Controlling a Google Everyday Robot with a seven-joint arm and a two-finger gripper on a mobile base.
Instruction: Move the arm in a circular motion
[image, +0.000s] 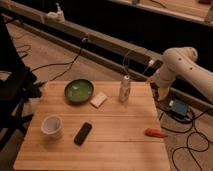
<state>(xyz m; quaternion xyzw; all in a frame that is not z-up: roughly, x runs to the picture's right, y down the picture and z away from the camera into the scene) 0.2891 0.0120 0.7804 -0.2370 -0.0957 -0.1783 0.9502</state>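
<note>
Pincer (161, 93) of arm (181, 62) at table (116, 149) edge near bottle (124, 89); bowl (67, 92), cup (52, 126) farther off.

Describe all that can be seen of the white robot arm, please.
The arm is large, glossy and white, built of thick rounded tubular segments with bulbous joints and small dark dots. It enters from the right edge of the view, rises to a bent joint, then slopes down toward the wooden table. Its gripper hangs at the lower end, just beyond the table's right edge near the far corner. It seems to touch nothing on the table; the white bottle stands apart from it.
</note>
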